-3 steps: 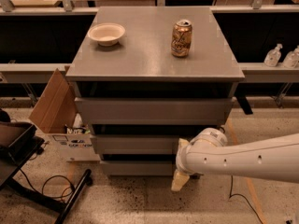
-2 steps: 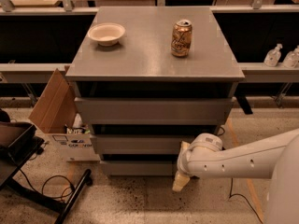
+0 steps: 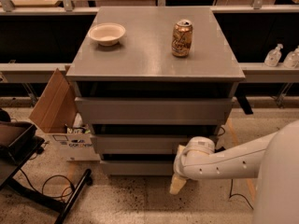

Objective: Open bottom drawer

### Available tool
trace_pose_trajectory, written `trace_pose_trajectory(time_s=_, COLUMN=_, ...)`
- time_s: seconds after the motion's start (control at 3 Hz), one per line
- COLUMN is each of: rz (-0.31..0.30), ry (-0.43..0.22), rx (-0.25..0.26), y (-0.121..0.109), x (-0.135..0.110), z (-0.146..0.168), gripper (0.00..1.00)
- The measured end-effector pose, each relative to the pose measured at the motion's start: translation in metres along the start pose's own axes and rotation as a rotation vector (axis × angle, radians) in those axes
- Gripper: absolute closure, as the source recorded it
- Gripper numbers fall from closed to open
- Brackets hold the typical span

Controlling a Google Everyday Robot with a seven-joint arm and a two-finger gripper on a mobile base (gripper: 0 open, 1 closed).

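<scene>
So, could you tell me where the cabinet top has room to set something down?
The cabinet top is bare between the bowl and the can, and along its front edge. Crowded: the right part of the bottom drawer, where the end effector sits, and the floor by the cardboard box.

The bottom drawer (image 3: 135,168) is plain grey, like the tabletop (image 3: 140,59), which bears a cream bowl (image 3: 107,33) and a bronze-gold can (image 3: 181,38). The cream-white gripper (image 3: 177,185) hangs by that drawer's right end, over speckled beige floor (image 3: 131,202).
</scene>
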State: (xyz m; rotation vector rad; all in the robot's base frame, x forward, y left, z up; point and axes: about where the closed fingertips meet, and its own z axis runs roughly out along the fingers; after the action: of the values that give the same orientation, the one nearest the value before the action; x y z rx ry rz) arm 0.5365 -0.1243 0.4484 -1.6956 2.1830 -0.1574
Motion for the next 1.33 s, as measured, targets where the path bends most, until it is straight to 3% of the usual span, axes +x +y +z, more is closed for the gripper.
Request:
trace_pose_trajectory(time_s=0.67, rz=-0.062, ry=0.02, rx=-0.031, y=0.032, x=0.007, z=0.091, gripper=0.0)
trace_pose_trajectory(time_s=1.33, rz=-0.163, ry=0.082, rx=-0.077, y=0.056, x=0.015, z=0.195, gripper=0.0)
